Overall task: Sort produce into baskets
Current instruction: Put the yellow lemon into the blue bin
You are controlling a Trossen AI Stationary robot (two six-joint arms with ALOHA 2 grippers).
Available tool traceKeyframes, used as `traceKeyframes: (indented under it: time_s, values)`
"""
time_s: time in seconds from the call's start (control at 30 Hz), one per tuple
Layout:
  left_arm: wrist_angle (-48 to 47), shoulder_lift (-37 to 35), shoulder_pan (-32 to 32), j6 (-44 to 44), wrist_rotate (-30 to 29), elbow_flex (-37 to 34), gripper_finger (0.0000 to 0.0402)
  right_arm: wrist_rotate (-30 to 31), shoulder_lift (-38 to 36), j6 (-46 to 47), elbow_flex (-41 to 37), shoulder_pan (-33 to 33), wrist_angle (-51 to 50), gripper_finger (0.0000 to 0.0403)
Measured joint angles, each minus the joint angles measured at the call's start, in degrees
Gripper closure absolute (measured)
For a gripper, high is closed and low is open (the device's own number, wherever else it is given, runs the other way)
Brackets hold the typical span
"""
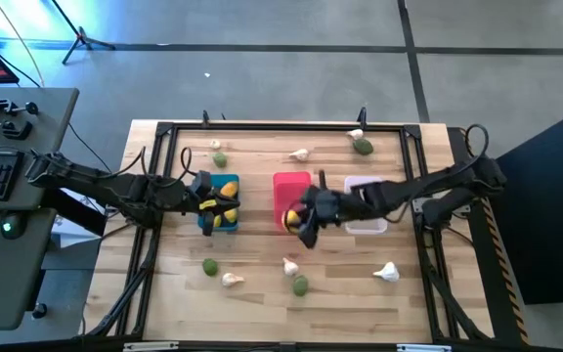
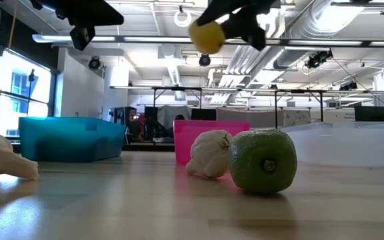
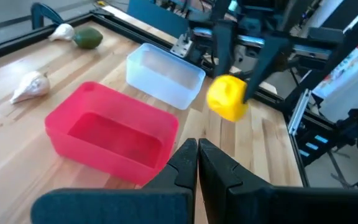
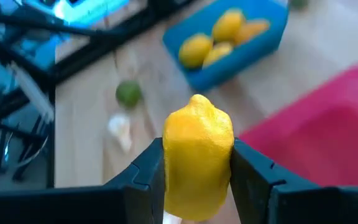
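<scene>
High view, reading left to right: your left gripper (image 1: 206, 204) sits over the blue basket (image 1: 225, 186), its fingers (image 3: 188, 163) pressed fully together and holding nothing. That basket already has a few yellow lemons (image 4: 219, 36) in it. Next along, the pink-red basket (image 1: 289, 185) stands just beside the blue one. Your right gripper (image 1: 299, 222) hangs over the near end of the pink-red basket, its fingers (image 4: 146, 171) partly apart and clamped on either side of a yellow lemon (image 4: 197, 155). In the low view you see that lemon (image 2: 207, 36) carried well above the surface (image 1: 262, 293), clear of every basket. The translucent white basket (image 1: 365, 227) comes next, largely under the right arm.

Loose on the surface near you lie a green fruit (image 1: 209, 266), a garlic bulb (image 1: 231, 281), another bulb (image 1: 290, 266) just beside a second green fruit (image 1: 301, 286), and a bulb (image 1: 388, 273) farther right. Along the far side you have a green fruit (image 1: 221, 158), a bulb (image 1: 299, 154), and a green fruit (image 1: 363, 147) with a bulb (image 1: 355, 135) beside it.
</scene>
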Motion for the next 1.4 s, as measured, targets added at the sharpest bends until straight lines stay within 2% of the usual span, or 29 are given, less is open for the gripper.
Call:
traceKeyframes:
  time_s: [0.2, 0.37, 0.57, 0.73, 0.87, 1.1, 1.4]
  values:
    - [-2.5, -1.7, 0.0, -1.4, -3.5, 0.0, 0.0401, 0.0, 0.0, -6.9, 0.0, -4.4, 6.9, 0.0284]
    - [-5.2, -3.7, 0.0, -1.5, -5.4, 0.0, 0.0401, 0.5, 1.2, -8.4, 0.0, -5.6, 15.6, 0.0284]
    - [-8.7, -8.3, 0.1, 2.1, -5.4, 0.0, 0.0401, 3.2, 7.8, -7.7, 0.1, -5.5, 27.8, 0.0284]
    - [-11.1, -14.5, 0.5, 2.6, -2.5, 0.0, 0.0401, 4.0, 16.0, -3.5, 2.8, -5.6, 36.7, 0.0284]
    - [-13.3, -19.9, 0.5, 3.1, -2.3, 0.0, 0.0401, 3.9, 23.3, -3.9, 11.2, -5.8, 34.4, 0.0284]
    - [-17.9, -28.1, 0.5, 2.1, -3.7, 0.0, 0.0401, 3.6, 34.4, -3.9, 27.6, -7.3, 21.9, 0.0284]
    - [-21.1, -33.7, 0.5, 2.1, -6.6, 0.0, 0.0401, 3.6, 45.2, -1.1, 43.0, -9.6, 12.0, 0.0284]
